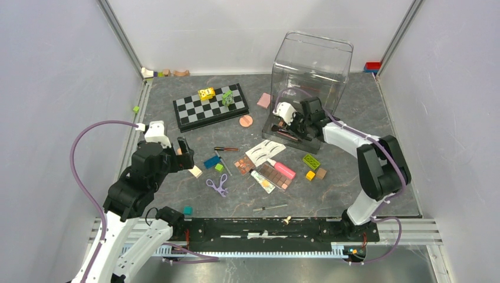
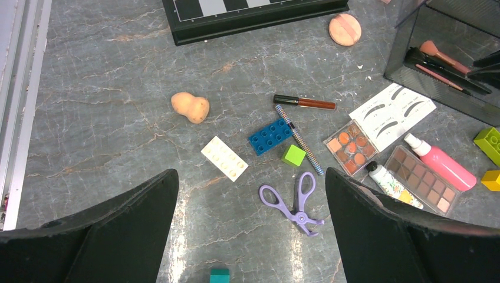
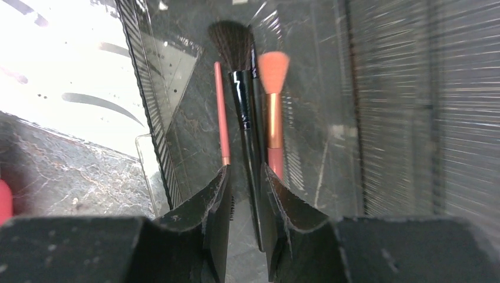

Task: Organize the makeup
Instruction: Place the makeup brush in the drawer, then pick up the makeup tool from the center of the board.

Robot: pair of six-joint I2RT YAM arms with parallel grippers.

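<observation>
My right gripper (image 3: pixel 244 174) is inside the clear organizer box (image 1: pixel 311 65), low over its dark floor, jaws slightly open. A black brush (image 3: pixel 243 88) lies between them, with a pink-bristled brush (image 3: pixel 273 100) and a thin pink pencil (image 3: pixel 221 112) on either side. My left gripper (image 2: pixel 250 177) hangs wide open and empty above the purple curler (image 2: pixel 298 200). On the table lie a peach sponge (image 2: pixel 190 107), a round puff (image 2: pixel 345 29), a brown tube (image 2: pixel 304 102), a glitter pencil (image 2: pixel 301 140), an orange palette (image 2: pixel 351 147), the white lash card (image 2: pixel 392 115), a pink tube (image 2: pixel 442 164), a cream tube (image 2: pixel 389 181) and the brown-pink palette (image 2: pixel 423 186).
The chessboard (image 1: pixel 211 106) lies at the back with toy pieces on it. Toy blocks are scattered about: blue (image 2: pixel 270 136), white (image 2: pixel 223 158), small green (image 2: pixel 293 155), teal (image 2: pixel 219 275), large green (image 1: pixel 311 161), yellow (image 1: pixel 310 175). A thin brush (image 1: pixel 270 207) lies near the front rail.
</observation>
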